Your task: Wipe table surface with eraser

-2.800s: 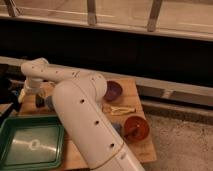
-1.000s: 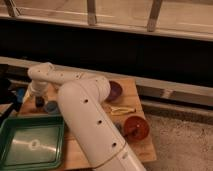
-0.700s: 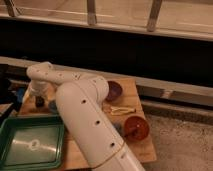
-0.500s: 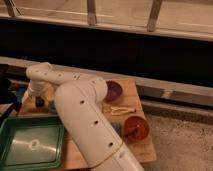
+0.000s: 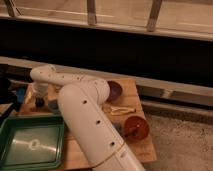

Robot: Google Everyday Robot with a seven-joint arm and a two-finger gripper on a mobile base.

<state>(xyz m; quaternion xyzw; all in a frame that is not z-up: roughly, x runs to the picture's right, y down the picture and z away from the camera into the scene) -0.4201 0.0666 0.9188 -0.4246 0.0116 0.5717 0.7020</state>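
The robot's thick white arm (image 5: 87, 125) rises from the near edge of the table (image 5: 132, 97), bends at its elbow over the middle and reaches across toward 10 o'clock. There the hand (image 5: 39, 99) hangs down close over the wood at the far left corner. Whether the hand is open or closed I cannot tell from here, nor whether it has hold of anything. Right under it lies a small dark block, the eraser (image 5: 38, 103) as far as I can make out, on the table and touching or nearly touching the hand. Just beside it, toward 3 o'clock of it, is a blue-grey pad (image 5: 52, 105). A green tray (image 5: 10, 131) fills the table's 8 o'clock corner, near the hand but apart from it. A purple bowl (image 5: 114, 90) stands at 1 o'clock, partly behind the elbow, a yellowish item (image 5: 120, 110) lies at 2 o'clock, and a reddish-brown bowl (image 5: 136, 127) sits at 3 o'clock, well apart from the hand.
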